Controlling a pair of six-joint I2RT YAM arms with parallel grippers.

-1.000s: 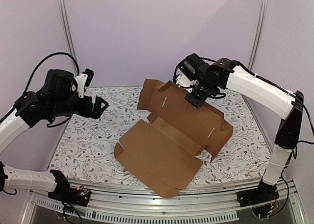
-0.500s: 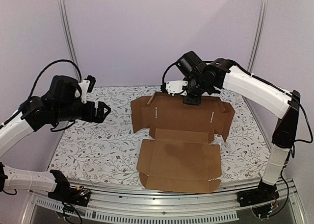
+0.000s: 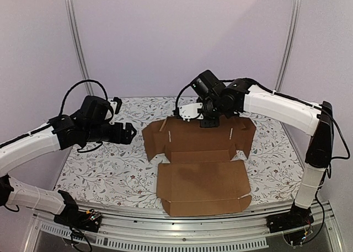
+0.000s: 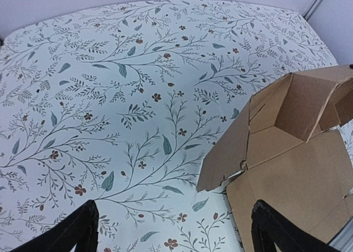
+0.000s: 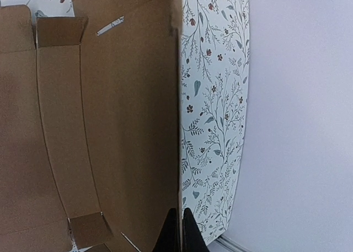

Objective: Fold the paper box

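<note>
The paper box (image 3: 203,181) is a brown cardboard sheet in the middle of the table. Its big front panel lies flat and its back panel stands up. My right gripper (image 3: 209,121) is shut on the top edge of that back panel. In the right wrist view the fingertips (image 5: 172,231) pinch the thin edge of the paper box (image 5: 110,125). My left gripper (image 3: 130,134) hovers open, apart from the box's left side flap. In the left wrist view my left gripper (image 4: 176,235) is spread wide over the cloth, and the paper box (image 4: 298,169) lies to the right.
The table (image 3: 99,164) wears a white cloth with a leaf print. A metal rail (image 3: 165,242) runs along its near edge. Two upright posts (image 3: 77,42) (image 3: 290,37) stand at the back corners before a lilac wall.
The right gripper has swung the box round from a slant, so it now lies square to the front edge. The left arm has reached right, toward the box's left flap.
</note>
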